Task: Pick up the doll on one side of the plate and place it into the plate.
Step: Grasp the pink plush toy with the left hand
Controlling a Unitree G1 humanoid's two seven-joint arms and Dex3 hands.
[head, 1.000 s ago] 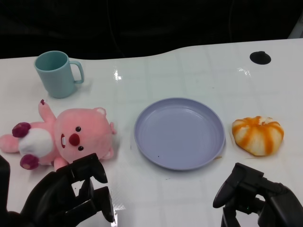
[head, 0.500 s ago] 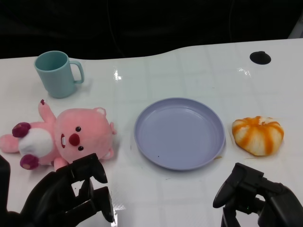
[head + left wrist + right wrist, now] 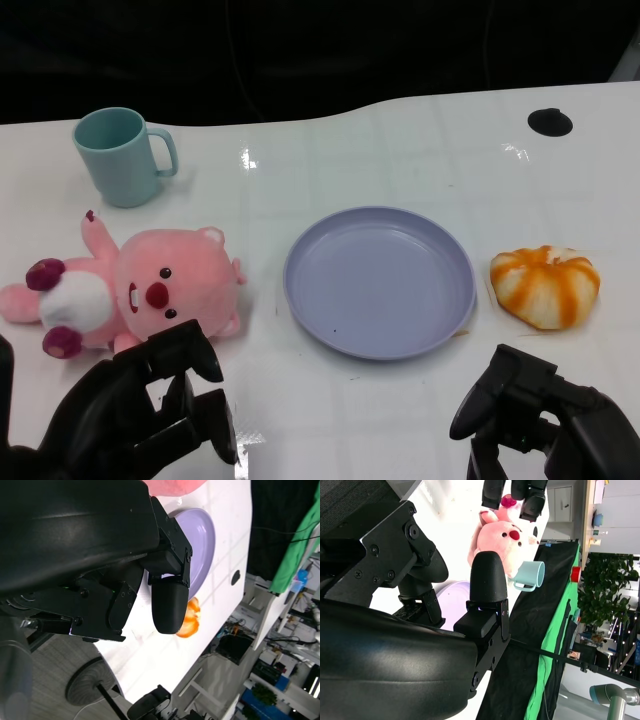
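One doll (image 3: 130,290), one plate (image 3: 378,281).

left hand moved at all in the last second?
Yes, slightly: the left hand has shifted a little toward the picture's left and upper edge, judged against the pink doll, which has stayed put.

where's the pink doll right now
In the head view the pink doll lies on the table left of the purple plate, below the teal mug and just above the left hand.
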